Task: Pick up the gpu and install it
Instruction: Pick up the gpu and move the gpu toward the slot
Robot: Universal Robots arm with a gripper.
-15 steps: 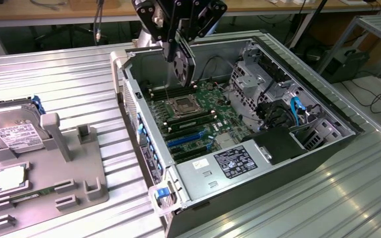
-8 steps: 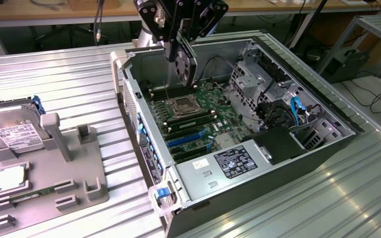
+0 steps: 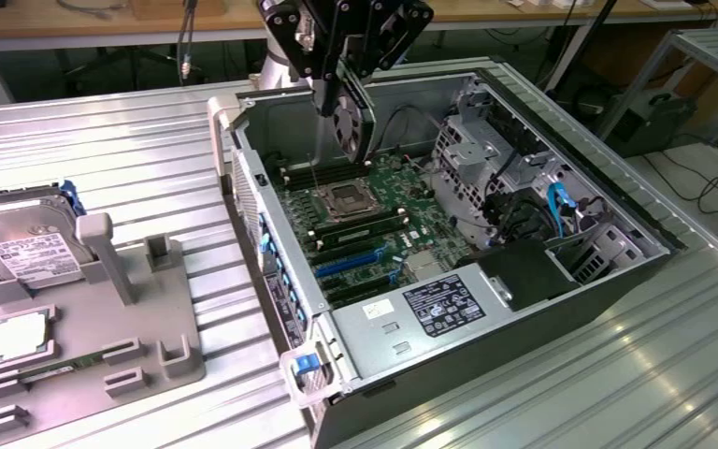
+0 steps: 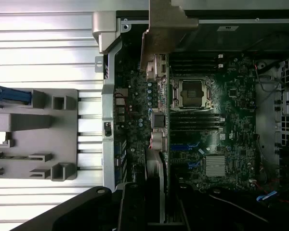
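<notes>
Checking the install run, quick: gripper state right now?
gripper: closed, holding the gpu above the open computer case.

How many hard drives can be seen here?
1: the hard drive sits in the gray holder at the exterior view's left, outside the case. More may be hidden in the case's bays.

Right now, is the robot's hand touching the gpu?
Touching. The exterior view shows the hand pinching the gpu by its upper edge above the open computer case.
</notes>
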